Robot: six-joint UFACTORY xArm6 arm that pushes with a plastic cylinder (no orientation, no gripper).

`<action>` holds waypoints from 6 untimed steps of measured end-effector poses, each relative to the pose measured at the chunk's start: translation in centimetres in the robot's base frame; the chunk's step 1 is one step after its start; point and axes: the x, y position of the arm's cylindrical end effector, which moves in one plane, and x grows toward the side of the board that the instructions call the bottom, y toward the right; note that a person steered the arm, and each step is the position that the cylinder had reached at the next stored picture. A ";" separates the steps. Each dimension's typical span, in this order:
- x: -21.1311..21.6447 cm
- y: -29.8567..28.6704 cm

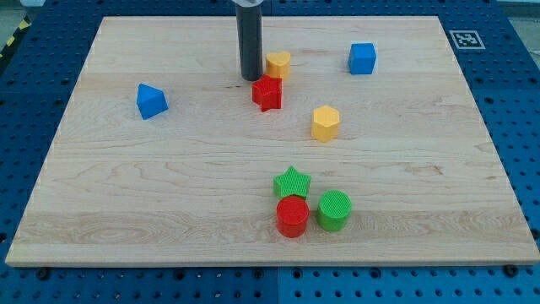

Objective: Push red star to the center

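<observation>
**Red star short of the middle, push not finished**

The arm carries no pincer, only a dark rod, so there is nothing to spread or press together and nothing is held. All places below are taken from my tip (251, 79), which rests on the desk (169, 169) in the upper half of the board.

The red star (267, 93) lies just beside my tip, on its right and a little toward the view's bottom. The two are so close that I cannot tell whether they touch. A yellow block (278, 64), whose shape I cannot make out, sits to the right of my tip and slightly toward the view's top, near the star.

The star is not yet at the centre, as I judge it. The middle of the board lies below my tip, beyond the star, and that patch is bare wood. What is done: my tip stands behind the star, on its far side from the centre. What is left: the push itself, toward the view's bottom.

The yellow hexagon (326, 123) lies further right and lower than my tip, near the likely path, so a push that drifts right could meet it.
</observation>
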 end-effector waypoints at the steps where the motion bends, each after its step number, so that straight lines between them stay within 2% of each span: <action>1: 1.1 2.4; 2: 4.6 4.9; 4: 7.8 5.6; 5: 4.4 4.6; 6: 2.9 2.1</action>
